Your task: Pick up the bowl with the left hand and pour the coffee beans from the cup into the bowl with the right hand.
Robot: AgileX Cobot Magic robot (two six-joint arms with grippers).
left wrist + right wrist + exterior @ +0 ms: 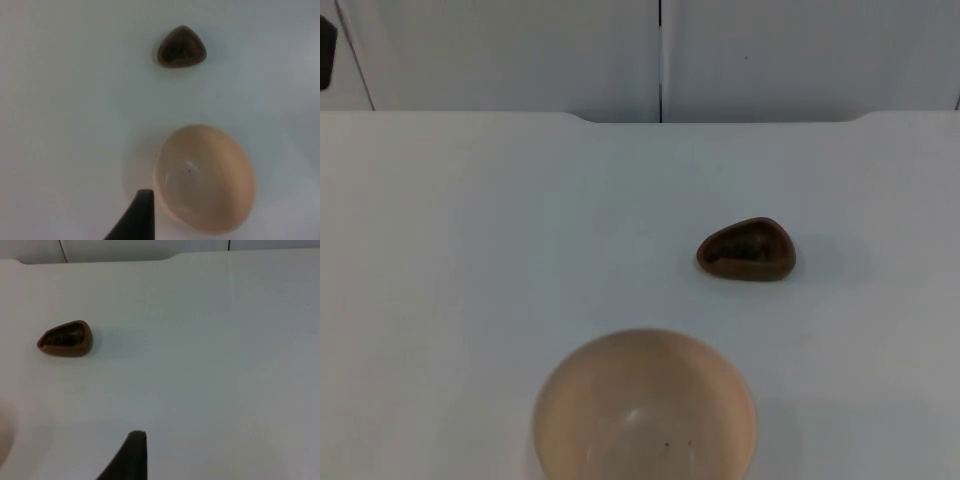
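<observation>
- Pale peach, round, glossy bowl (645, 408) stands upright on the white bench (470, 250), at the near edge in the top view; inside bare but for a couple of dark specks.
- Small brown teardrop-shaped cup (747, 249) sits farther back and toward the right arm's side, well apart from the bowl; dark contents inside, likely the coffee beans.
- Cup's long axis runs roughly across the bench, narrow end toward the left.
- Left end effector (135, 220): one black fingertip in view, high above the bench, not touching; bowl lies directly ahead, cup beyond it. Opening cannot be told; nothing seen in its hold.
- Right end effector (127, 457): above bare bench, cup well off ahead. Opening cannot be told; holds nothing visible.
- Judgement: nothing grasped yet; left arm is nearer the bowl.
</observation>
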